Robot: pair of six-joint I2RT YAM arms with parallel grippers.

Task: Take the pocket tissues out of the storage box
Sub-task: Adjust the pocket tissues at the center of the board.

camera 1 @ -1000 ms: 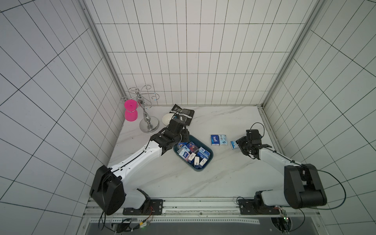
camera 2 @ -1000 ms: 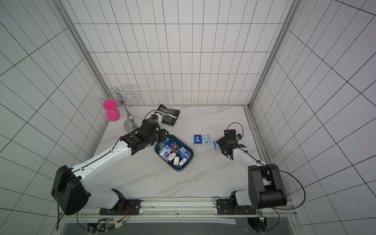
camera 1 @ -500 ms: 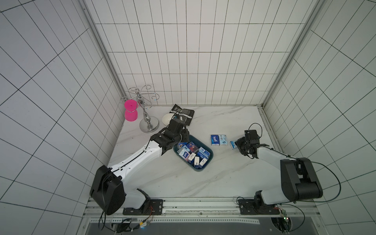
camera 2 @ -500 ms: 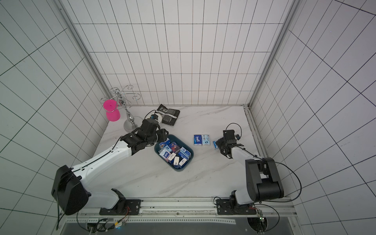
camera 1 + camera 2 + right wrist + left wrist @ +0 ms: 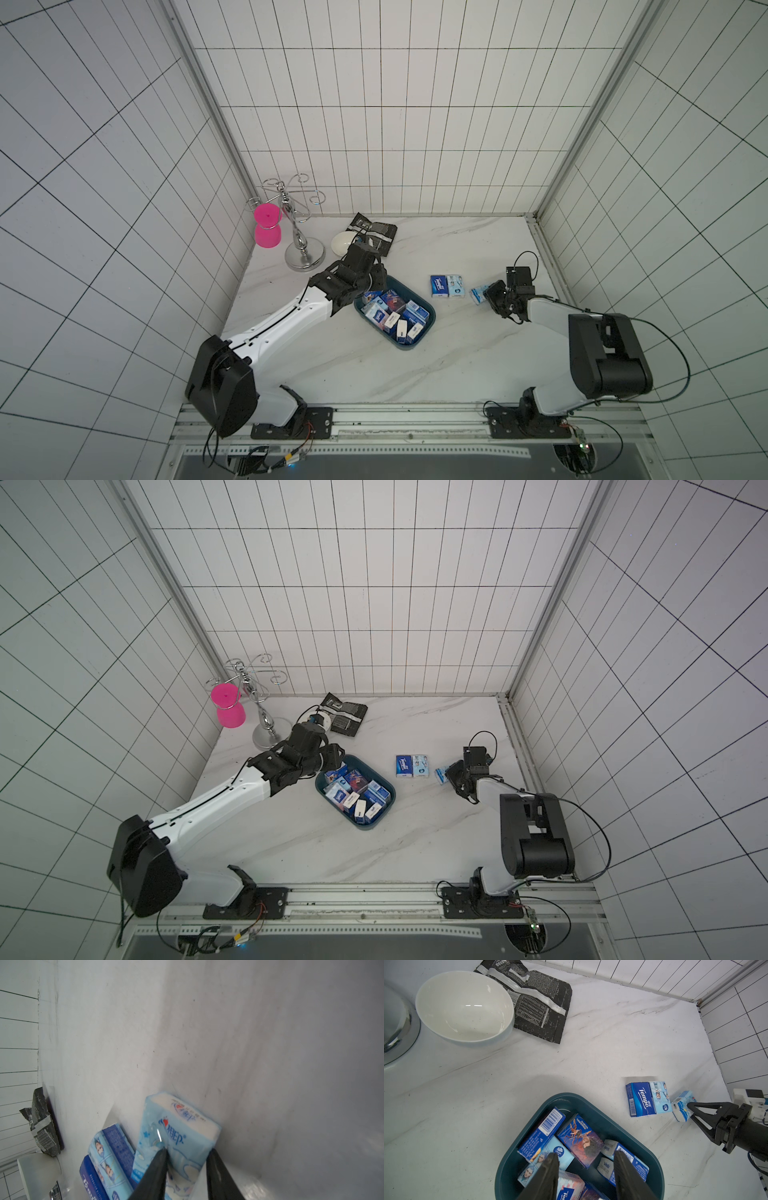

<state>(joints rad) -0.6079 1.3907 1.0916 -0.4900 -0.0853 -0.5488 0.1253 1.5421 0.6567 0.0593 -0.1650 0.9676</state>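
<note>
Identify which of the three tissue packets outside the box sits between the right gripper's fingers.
The pale blue packet, pinched by the right gripper; the other pair lies side by side, untouched.

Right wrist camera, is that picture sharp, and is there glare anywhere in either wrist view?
Right wrist view: soft overall, the black pouch at its edge blurred, a small glint on the wrapper of the light blue packet. Left wrist view: sharp, print readable, two glare streaks inside the white bowl.

Pocket tissues [image 5: 392, 318] lie in the storage box [image 5: 405, 345]; two packets [image 5: 446, 286] lie touching, to its right.
</note>
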